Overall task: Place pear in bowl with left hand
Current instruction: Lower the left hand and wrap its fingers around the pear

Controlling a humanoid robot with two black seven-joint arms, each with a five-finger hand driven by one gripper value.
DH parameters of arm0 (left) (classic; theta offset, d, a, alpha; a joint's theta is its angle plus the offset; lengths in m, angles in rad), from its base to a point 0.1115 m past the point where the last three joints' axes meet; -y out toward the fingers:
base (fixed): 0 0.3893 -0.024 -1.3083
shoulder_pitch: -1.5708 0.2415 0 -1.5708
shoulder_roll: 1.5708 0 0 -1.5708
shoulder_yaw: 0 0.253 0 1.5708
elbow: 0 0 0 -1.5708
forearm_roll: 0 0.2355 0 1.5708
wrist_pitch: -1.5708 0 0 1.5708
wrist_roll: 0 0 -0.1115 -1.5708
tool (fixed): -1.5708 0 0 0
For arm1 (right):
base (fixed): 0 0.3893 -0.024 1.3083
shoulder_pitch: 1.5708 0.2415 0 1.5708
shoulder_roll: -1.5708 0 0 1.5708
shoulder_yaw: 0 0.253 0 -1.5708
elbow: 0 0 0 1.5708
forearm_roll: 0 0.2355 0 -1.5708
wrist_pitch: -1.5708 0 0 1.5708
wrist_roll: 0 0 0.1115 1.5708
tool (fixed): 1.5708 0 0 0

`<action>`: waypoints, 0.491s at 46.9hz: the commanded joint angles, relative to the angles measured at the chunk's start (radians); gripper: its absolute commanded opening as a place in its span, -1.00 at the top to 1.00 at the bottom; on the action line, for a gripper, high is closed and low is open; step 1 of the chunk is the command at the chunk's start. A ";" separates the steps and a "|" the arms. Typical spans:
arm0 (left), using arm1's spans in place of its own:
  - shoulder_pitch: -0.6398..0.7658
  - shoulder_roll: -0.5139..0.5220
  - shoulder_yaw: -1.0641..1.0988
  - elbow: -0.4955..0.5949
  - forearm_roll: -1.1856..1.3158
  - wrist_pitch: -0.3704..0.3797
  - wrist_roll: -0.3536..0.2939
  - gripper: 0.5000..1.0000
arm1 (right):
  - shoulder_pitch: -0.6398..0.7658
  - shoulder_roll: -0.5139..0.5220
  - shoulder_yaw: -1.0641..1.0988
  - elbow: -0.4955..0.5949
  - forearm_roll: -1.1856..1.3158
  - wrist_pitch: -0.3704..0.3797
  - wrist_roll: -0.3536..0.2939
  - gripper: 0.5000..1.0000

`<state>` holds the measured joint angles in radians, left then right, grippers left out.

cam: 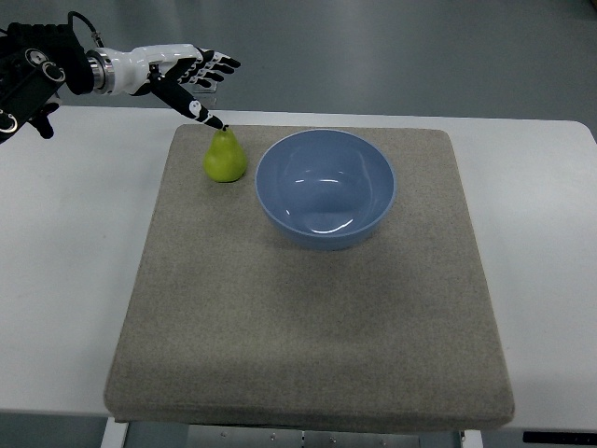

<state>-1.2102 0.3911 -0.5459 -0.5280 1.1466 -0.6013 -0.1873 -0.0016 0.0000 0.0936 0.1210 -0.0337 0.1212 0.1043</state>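
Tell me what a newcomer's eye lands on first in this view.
First, the blue bowl, empty, at the far middle of the grey mat. Just left of it stands the green pear, upright on the mat and not touching the bowl. Then the left robot hand at top left, fingers spread, its thumb tip right by the pear's top.

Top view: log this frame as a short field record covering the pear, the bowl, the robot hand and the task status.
pear: green, upright on the mat, just left of the bowl
bowl: blue, empty, on the mat's far half
left robot hand: above and behind the pear, fingers spread, holding nothing; thumb tip near the pear's top, contact unclear
right robot hand: not in view
table: white, under the mat
status: pear not yet grasped, not in bowl
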 commanded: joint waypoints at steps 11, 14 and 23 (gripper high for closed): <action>-0.051 -0.001 0.044 -0.004 0.117 0.002 0.000 -0.99 | 0.000 0.000 0.000 0.000 0.000 0.000 0.000 -0.70; -0.058 -0.001 0.070 -0.006 0.151 0.006 0.000 -0.99 | 0.000 0.000 0.000 0.000 0.000 0.000 0.000 -0.70; -0.066 -0.038 0.106 -0.006 0.297 0.038 0.000 -0.98 | 0.000 0.000 0.000 0.000 0.000 0.000 0.000 -0.70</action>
<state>-1.2771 0.3609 -0.4424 -0.5339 1.3896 -0.5753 -0.1872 -0.0016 0.0000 0.0935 0.1211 -0.0337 0.1212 0.1042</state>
